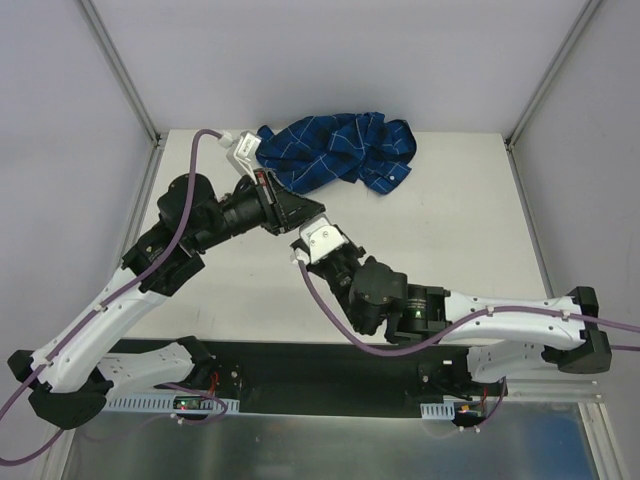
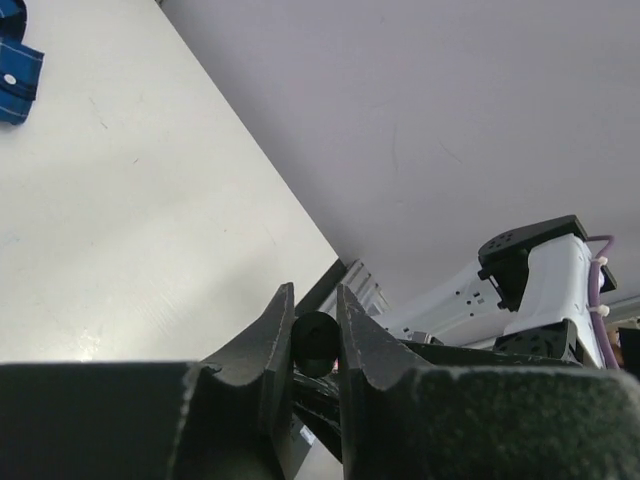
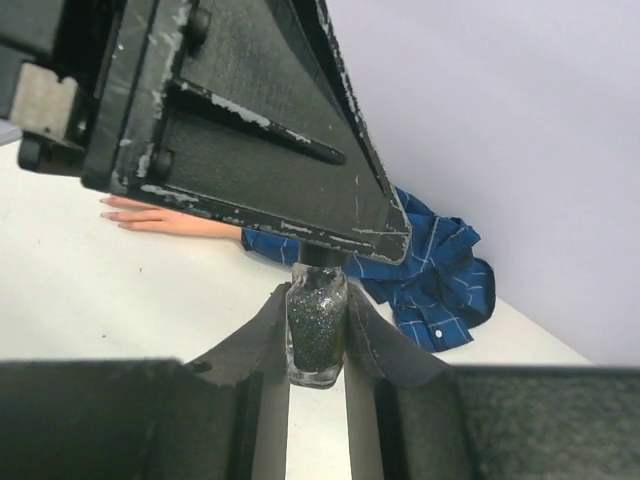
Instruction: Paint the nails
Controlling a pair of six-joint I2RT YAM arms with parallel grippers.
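Here the right hand (image 3: pixel 317 300) clenches the glittery dark bottle (image 3: pixel 317 338) while the left hand (image 2: pixel 315 295) pinches its cap (image 2: pixel 316 343); beyond them on the desk (image 3: pixel 90 290) lies the dummy hand (image 3: pixel 175 220), nails (image 3: pixel 108 214) pointing away from the blue checked shirt (image 3: pixel 430 280).

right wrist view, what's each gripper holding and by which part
The right gripper holds the glittery polish bottle by its glass body. The left gripper is closed on the bottle's dark cap.

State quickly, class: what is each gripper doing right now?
Left gripper: shut on the bottle's cap.
Right gripper: shut on the glittery nail polish bottle.
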